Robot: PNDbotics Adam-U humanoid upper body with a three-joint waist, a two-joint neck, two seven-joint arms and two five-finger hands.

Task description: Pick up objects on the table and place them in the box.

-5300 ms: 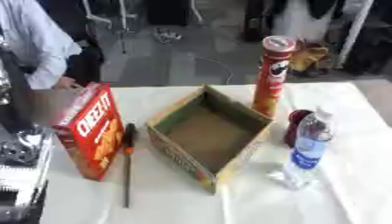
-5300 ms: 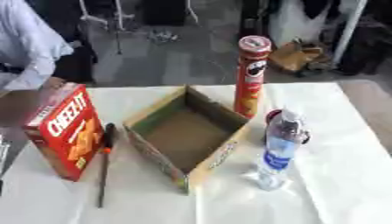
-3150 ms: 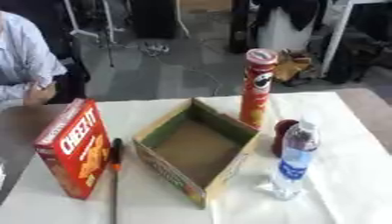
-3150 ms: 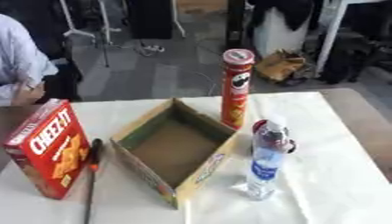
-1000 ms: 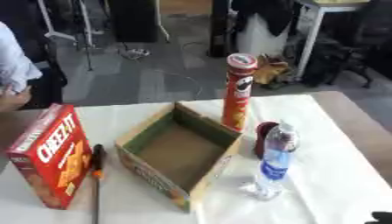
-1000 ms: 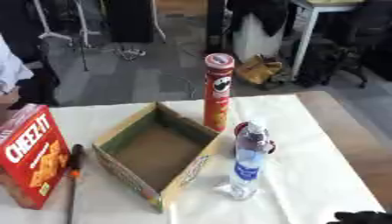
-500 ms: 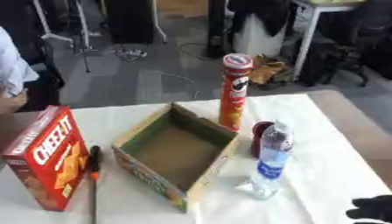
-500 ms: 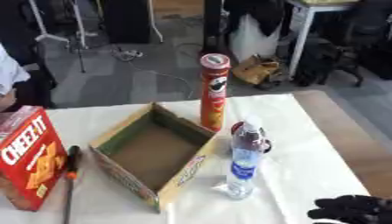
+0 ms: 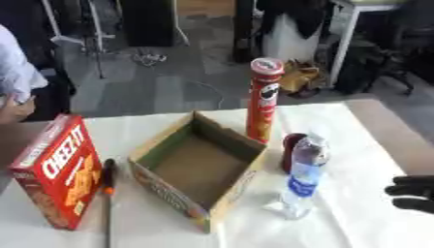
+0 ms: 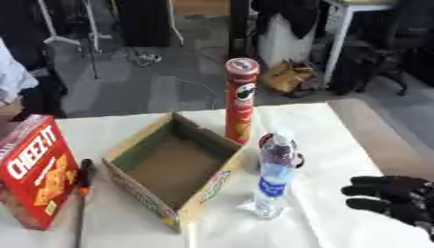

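An open cardboard box (image 9: 168,191) sits empty in the middle of the white table. Behind its right corner stands a tall red Pringles can (image 9: 264,100). To the box's right is a clear water bottle (image 9: 302,177) with a blue label, and a dark red cup (image 9: 290,149) stands just behind it. At the left a red Cheez-It box (image 9: 54,177) stands upright, with an orange-and-black screwdriver (image 9: 108,193) lying beside it. My black right hand (image 10: 396,199) hovers at the lower right, fingers relaxed and pointing left at the bottle, a gap away from it and holding nothing. The left hand is out of sight.
A person in a light sleeve (image 9: 17,80) sits at the table's far left edge. The brown table edge (image 9: 392,140) runs along the right, past the white cloth. Chairs and bags stand on the floor behind.
My right hand has come into view from the lower right corner and moved left toward the bottle. The camera has shifted a little; the objects have not moved.
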